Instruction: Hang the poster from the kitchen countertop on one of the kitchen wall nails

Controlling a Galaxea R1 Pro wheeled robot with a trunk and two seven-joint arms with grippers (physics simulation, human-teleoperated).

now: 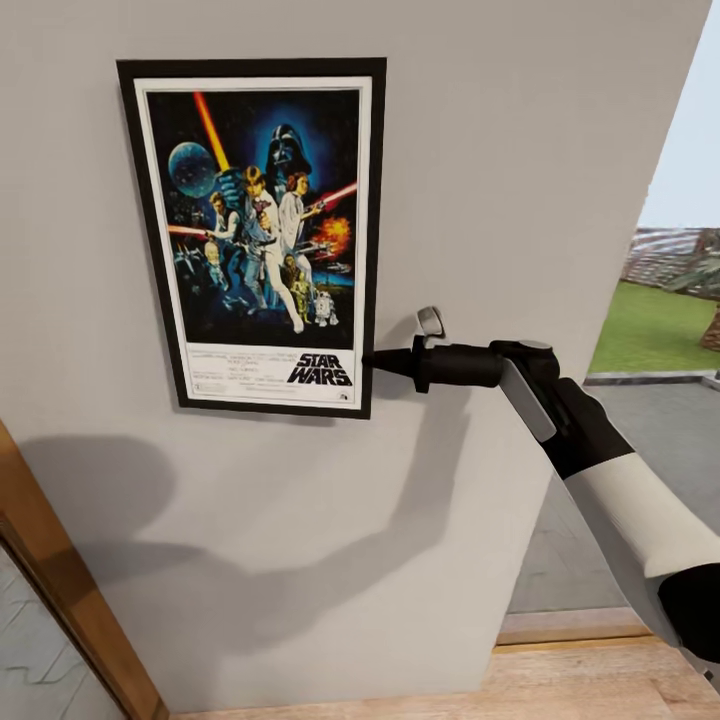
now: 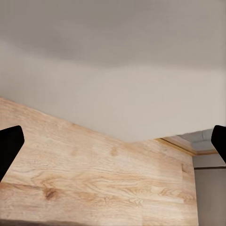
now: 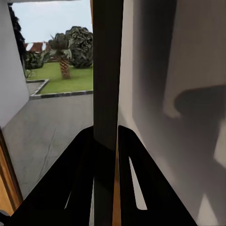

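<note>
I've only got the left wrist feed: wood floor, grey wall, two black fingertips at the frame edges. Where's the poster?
Observer: The poster is flat against the grey wall, upright, in the head view.
Operator: Is the right pincer on it?
Observer: Yes. The right pincer meets the frame's lower right edge, beside the STAR WARS logo, and the right wrist view shows the dark frame edge between the two fingers.
Operator: Can you see the nail?
Observer: No nail visible; if there is one, the poster covers it. I can't tell whether it is hooked.
</note>
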